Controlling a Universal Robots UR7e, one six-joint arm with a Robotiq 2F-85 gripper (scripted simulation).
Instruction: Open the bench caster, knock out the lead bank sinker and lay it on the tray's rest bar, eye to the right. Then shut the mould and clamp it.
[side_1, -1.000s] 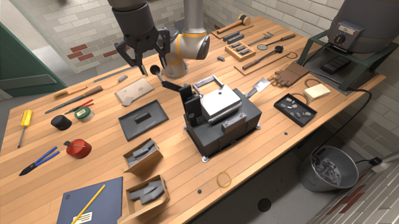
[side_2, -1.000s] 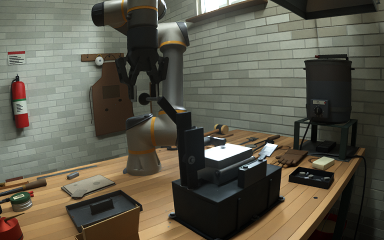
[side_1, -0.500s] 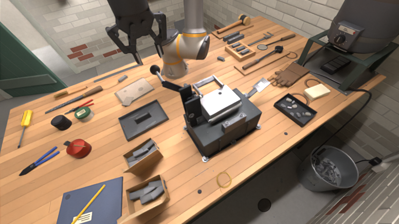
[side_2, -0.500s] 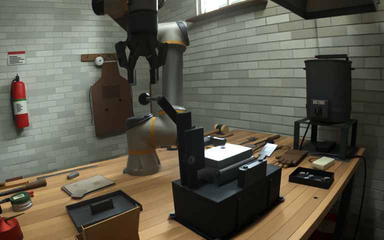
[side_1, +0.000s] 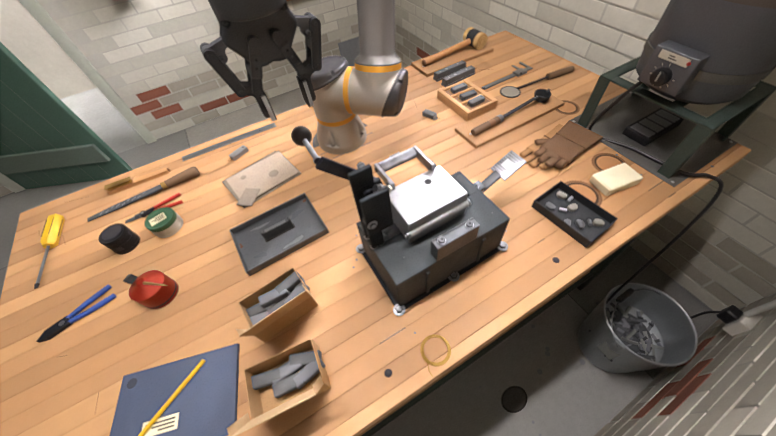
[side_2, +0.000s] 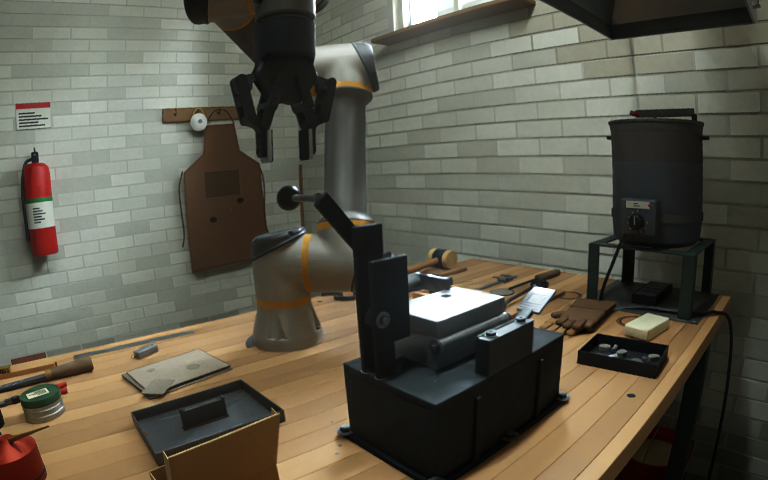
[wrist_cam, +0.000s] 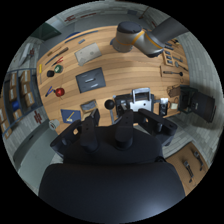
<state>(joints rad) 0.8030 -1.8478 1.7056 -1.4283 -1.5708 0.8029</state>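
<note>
The clamp lever's black ball knob (side_1: 300, 134) stands raised up and to the left of the bench caster (side_1: 431, 228), whose silver mould lid (side_1: 428, 198) lies flat and closed with its handle (side_1: 401, 157) toward the arm's base. My gripper (side_1: 286, 108) hangs open and empty well above the knob. The grey tray (side_1: 279, 232) with its rest bar (side_1: 279, 229) lies on the bench left of the caster. The sinker is hidden inside the mould.
The arm's own base (side_1: 347, 116) stands just behind the lever. Two open cardboard boxes of grey bars (side_1: 279, 301) sit in front of the tray. A small parts tray (side_1: 574, 212), a glove (side_1: 561, 146) and hand tools lie to the right; a melting pot (side_2: 657, 181) stands at the far right.
</note>
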